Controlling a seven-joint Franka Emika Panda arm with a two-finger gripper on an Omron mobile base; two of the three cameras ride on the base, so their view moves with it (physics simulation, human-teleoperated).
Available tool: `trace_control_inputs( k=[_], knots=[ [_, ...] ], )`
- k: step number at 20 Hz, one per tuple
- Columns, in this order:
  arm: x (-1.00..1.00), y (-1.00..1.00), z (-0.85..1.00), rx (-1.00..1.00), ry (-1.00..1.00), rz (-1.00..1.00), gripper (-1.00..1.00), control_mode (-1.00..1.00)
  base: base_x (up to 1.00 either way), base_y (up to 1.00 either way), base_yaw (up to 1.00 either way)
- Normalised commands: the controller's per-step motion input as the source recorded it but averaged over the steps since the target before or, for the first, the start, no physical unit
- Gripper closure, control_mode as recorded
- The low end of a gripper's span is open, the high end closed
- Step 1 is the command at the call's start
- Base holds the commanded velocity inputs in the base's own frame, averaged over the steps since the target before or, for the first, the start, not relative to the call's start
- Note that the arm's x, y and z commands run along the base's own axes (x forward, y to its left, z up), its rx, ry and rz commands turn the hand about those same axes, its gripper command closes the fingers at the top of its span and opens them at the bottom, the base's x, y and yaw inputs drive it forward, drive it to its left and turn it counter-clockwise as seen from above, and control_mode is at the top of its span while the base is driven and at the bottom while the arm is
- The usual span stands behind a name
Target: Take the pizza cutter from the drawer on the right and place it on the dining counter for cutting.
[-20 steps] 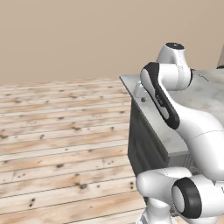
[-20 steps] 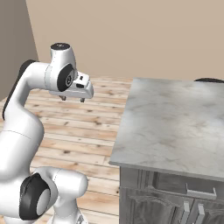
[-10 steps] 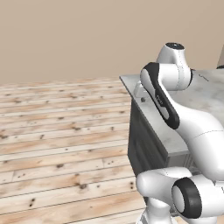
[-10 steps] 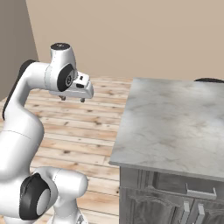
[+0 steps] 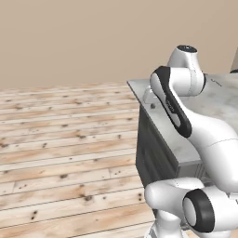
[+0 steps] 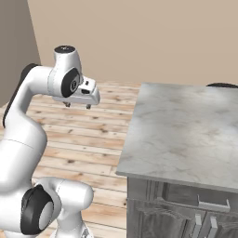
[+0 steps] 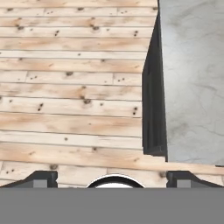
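Firstly, in the left base view we see the white arm [image 5: 186, 116] rising in front of the dining counter [image 5: 223, 100], whose light marbled surface sits on a dark grey cabinet base [image 5: 153, 153]. The wooden plank floor [image 5: 65, 148] extends away from the counter on its left side up to a plain beige wall [image 5: 83, 42].

Next, in the right base view we see the fingers [image 6: 78, 105] held above the floor, beside the counter's edge and apart from it, pointing downward. The two dark tips stand spread wide with nothing between them. The counter slab [image 6: 186, 130] lies bare. Below its front edge we see a closed drawer front [image 6: 195, 197] with a bar handle [image 6: 213, 205].

Finally, in the hand view we look straight down past the counter's edge. The two dark fingertips [image 7: 41, 178] sit wide apart at the bottom, over the floor planks [image 7: 74, 87]. The counter's marbled top [image 7: 192, 78] and its dark side panel [image 7: 153, 109] lie beside them. We cannot locate the pizza cutter.
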Motion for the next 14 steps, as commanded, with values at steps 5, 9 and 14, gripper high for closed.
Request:
trace_control_inputs(
  k=[5, 9, 14],
  knots=[
    [-0.57, -0.88, -0.08, 0.08, 0.00, -0.18, -1.00, -1.00, 0.00, 0.00, 0.00],
    [-0.62, -0.98, -0.19, 0.14, 0.00, -0.26, -1.00, -1.00, 0.00, 0.00, 0.00],
    [-0.65, -0.98, -0.25, 0.15, -0.07, -0.27, -1.00, -1.00, 0.00, 0.00, 0.00]
  ],
)
